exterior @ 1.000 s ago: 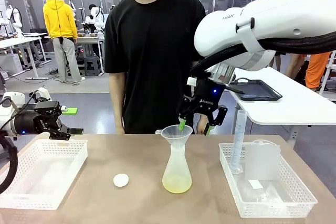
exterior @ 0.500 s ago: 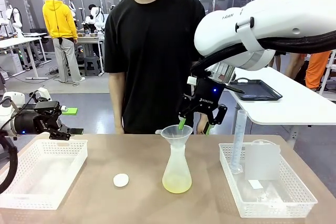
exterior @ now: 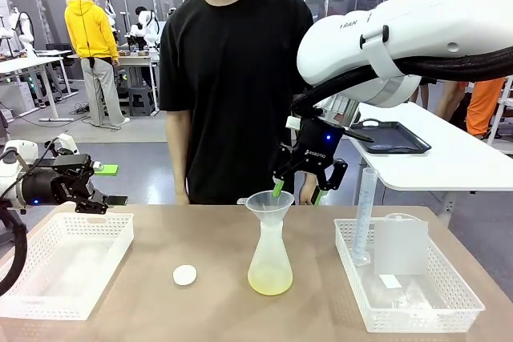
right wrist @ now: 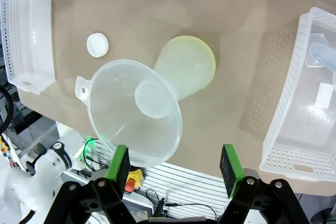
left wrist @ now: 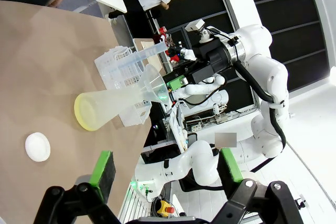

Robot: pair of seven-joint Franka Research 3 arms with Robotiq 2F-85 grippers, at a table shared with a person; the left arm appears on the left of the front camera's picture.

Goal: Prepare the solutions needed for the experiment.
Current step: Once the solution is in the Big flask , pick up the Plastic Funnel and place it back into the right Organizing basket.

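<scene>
As right end effector [exterior: 297,194] hangs over funnel [exterior: 269,202], spread, empty, left end effector [left wrist: 166,166] likewise

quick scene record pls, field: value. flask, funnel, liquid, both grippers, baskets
flask: upright mid-table, clear
funnel: seated in the flask's neck
solution: shallow pale yellow-green layer at the flask's bottom
right gripper: open, close above the funnel's rim, holding nothing
left gripper: open, empty, off to the left of the flask
white disc: flat on the table, left of the flask, apart from it
left basket: white, at the table's left
right basket: graduated cylinder upright inside
</scene>
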